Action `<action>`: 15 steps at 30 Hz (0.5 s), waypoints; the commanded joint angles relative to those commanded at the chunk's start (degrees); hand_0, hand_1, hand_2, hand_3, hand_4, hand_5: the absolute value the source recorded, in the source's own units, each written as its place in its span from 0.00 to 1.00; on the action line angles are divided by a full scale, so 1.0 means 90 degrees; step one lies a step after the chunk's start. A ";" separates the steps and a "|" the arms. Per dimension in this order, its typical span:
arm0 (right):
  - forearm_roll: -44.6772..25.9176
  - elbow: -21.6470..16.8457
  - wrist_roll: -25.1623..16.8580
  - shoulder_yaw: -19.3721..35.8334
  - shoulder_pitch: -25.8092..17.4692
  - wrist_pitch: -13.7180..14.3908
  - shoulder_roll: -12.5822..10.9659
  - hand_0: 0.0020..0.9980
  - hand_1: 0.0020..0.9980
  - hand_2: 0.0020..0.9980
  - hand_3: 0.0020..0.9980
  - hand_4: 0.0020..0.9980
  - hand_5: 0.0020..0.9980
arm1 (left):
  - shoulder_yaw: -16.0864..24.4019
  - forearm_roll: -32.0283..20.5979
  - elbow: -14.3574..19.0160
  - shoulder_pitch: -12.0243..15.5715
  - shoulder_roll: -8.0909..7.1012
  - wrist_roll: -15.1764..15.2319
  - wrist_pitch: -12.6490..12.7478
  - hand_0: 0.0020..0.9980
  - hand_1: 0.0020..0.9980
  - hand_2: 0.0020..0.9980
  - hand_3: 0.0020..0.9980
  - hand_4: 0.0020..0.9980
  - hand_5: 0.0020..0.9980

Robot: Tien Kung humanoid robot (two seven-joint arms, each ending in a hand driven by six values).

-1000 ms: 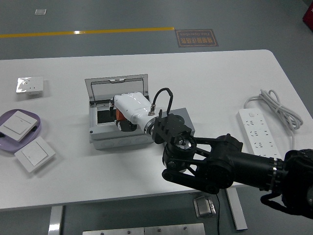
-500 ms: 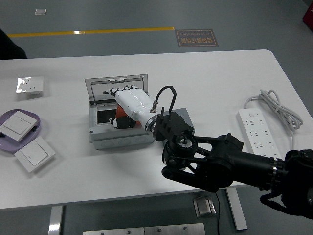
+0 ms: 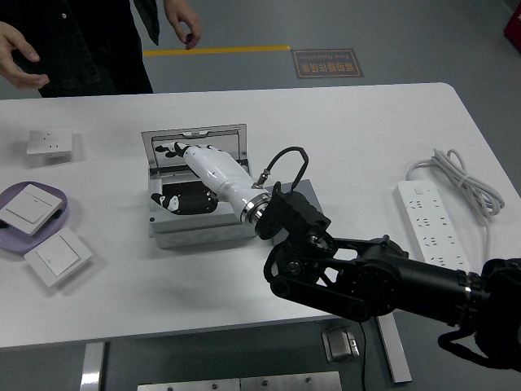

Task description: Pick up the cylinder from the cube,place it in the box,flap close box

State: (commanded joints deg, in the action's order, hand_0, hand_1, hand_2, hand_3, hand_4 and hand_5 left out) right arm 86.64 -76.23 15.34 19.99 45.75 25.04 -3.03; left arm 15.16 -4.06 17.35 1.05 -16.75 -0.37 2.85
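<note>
The grey metal box (image 3: 195,236) stands left of the table's middle, and its lid (image 3: 221,138) is raised at the back. My right hand (image 3: 175,171), white with dark fingertips, reaches into the box from the right. Its fingers are stretched out, with the tips at the lid's lower left. I see nothing held in it. The orange cylinder is not visible; the hand covers most of the box's inside. The grey cube (image 3: 308,189) sits just right of the box, largely hidden by my black wrist. The left arm is out of view.
A person stands at the far left, with one open hand (image 3: 18,55) and the other hand (image 3: 184,24) held above the table's far edge. On the left are a purple plate (image 3: 68,213) holding a switch panel, another panel (image 3: 57,257) and a small socket (image 3: 50,144). A power strip (image 3: 427,216) lies at the right.
My right hand has opened wider and risen a little. The orange cylinder seen under it earlier no longer shows. A person has come into view at the top left.
</note>
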 joint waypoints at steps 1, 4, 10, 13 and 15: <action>-0.0198 -0.0138 -0.0070 0.0058 -0.0005 0.0009 -0.0075 0.93 0.82 0.80 0.86 0.77 0.36 | -0.0004 -0.0005 -0.0002 0.0002 0.0001 0.0000 0.0000 0.62 0.66 0.65 0.69 0.76 0.24; -0.0677 -0.0504 -0.0164 0.0230 0.0078 0.0019 -0.0266 0.89 0.77 0.76 0.81 0.76 0.36 | -0.0017 -0.0016 -0.0007 -0.0002 -0.0008 0.0001 0.0001 0.62 0.66 0.65 0.69 0.76 0.24; -0.1291 -0.0388 -0.0209 0.0488 0.0523 -0.0024 -0.0523 0.85 0.74 0.73 0.78 0.73 0.35 | -0.0017 -0.0010 -0.0008 -0.0036 -0.0036 0.0006 0.0002 0.62 0.66 0.65 0.69 0.76 0.24; -0.1559 -0.0006 -0.0300 0.0422 0.0835 -0.0099 -0.0583 0.85 0.74 0.73 0.78 0.73 0.35 | -0.0035 -0.0024 -0.0009 -0.0047 -0.0052 0.0007 0.0003 0.62 0.66 0.65 0.69 0.76 0.24; -0.1763 0.0264 -0.0390 0.0323 0.1032 -0.0167 -0.0591 0.81 0.71 0.71 0.76 0.73 0.37 | -0.0062 -0.0045 -0.0012 -0.0051 -0.0069 0.0006 0.0003 0.62 0.66 0.65 0.69 0.76 0.24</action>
State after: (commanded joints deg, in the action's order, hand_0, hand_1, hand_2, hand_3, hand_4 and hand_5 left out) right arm 70.77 -73.85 11.83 22.89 55.03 23.54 -8.35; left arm 14.60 -4.46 17.25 0.59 -17.38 -0.31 2.88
